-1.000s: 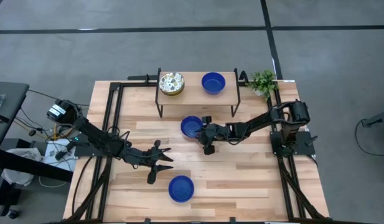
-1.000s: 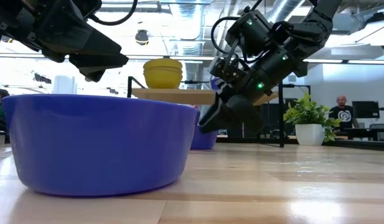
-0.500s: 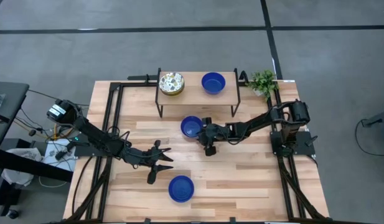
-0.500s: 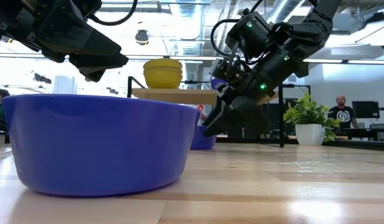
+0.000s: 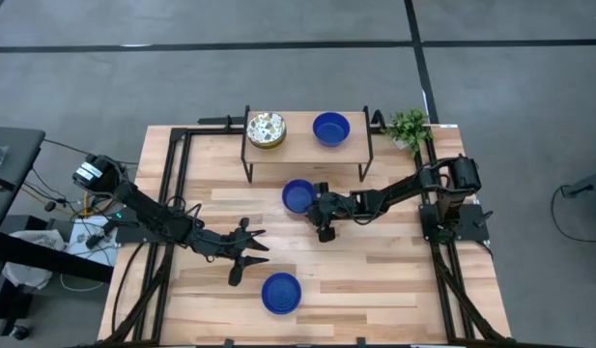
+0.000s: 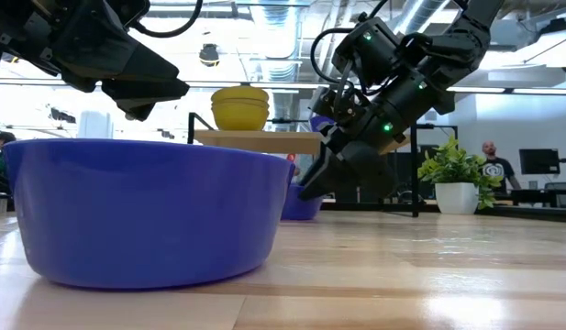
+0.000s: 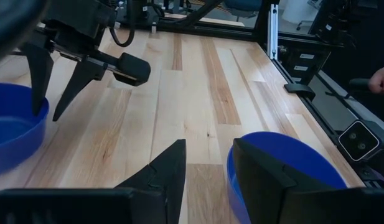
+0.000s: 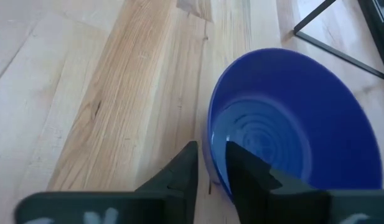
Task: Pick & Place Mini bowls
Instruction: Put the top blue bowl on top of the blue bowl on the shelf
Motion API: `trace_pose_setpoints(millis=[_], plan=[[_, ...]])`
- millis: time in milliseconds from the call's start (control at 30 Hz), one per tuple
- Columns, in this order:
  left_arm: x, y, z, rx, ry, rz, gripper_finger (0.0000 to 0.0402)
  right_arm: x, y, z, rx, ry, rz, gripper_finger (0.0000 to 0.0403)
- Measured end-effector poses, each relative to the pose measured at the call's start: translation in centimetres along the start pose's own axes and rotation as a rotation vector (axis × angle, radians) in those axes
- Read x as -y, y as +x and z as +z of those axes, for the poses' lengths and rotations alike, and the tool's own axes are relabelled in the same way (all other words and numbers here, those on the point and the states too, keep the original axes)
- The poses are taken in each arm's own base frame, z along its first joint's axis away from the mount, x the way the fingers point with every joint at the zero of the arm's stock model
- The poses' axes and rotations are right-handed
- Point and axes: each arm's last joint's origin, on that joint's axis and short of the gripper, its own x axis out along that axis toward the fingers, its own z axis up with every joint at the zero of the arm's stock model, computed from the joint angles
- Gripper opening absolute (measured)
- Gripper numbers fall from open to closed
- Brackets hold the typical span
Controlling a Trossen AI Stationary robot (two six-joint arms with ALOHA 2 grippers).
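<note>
Two dark robot arms reach over a pale wooden table [image 5: 375, 280], seen from above. Going left to right: the left gripper [image 5: 247, 253] hovers over the front half of the table, with its two fingers partly open and nothing between them. A blue bowl [image 5: 280, 293] sits on the boards just in front of it, near the table's front edge. From the left wrist camera, this bowl lies beyond and to one side of the fingers, not between them. The arm looks to be waiting close to that bowl, probably so it can be taken next.

Further right, near the table's centre, a second blue bowl [image 5: 298, 196] rests on the wood. The right gripper [image 5: 320, 211] is at its right-hand rim. The right wrist camera shows the fingers nearly closed, straddling the bowl's wall: one finger inside the rim, one outside. Whether they already pinch the wall firmly is hard to tell. Gripping by the rim makes sense, since the whole bowl seems too broad for the fingers to span.

Behind the two arms stands a small raised shelf [image 5: 296, 142]. On it sit a cream speckled bowl [image 5: 266, 129] and, to its right, a third blue bowl [image 5: 330, 128], which suggests the shelf is where bowls get placed. A small potted plant [image 5: 408, 126] stands at the far right corner.
</note>
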Motion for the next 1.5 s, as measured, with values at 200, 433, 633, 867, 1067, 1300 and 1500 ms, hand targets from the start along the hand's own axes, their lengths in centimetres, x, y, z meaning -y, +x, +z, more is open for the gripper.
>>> trace_pose_setpoints(millis=[200, 433, 633, 867, 1067, 1300, 1500], plan=[[0.0, 0.0, 0.0, 0.000, 0.000, 0.000, 0.0131, 0.0, 0.0, 0.0, 0.000, 0.000, 0.000, 0.0012], [0.0, 0.0, 0.0, 0.000, 0.000, 0.000, 0.0131, -0.1, 0.0, 0.0, 0.008, 0.015, 0.018, 0.0005], [0.0, 0.0, 0.0, 0.000, 0.000, 0.000, 0.0131, -0.7, -0.2, 0.3, 0.016, 0.002, 0.031, 0.0003], [0.0, 0.0, 0.0, 0.000, 0.000, 0.000, 0.0131, -1.4, -0.8, 0.8, 0.017, -0.005, 0.050, 0.0001], [0.0, 0.0, 0.0, 0.000, 0.000, 0.000, 0.0131, -1.7, -2.6, 1.9, 0.044, 0.020, 0.071, 0.0001], [0.0, 0.0, 0.0, 0.000, 0.000, 0.000, 0.0131, -2.6, -6.1, 4.1, 0.128, -0.015, 0.104, 0.0001], [0.0, 0.0, 0.0, 0.000, 0.000, 0.000, 0.0131, -3.8, -9.5, 5.5, 0.198, -0.056, 0.146, 0.0000]])
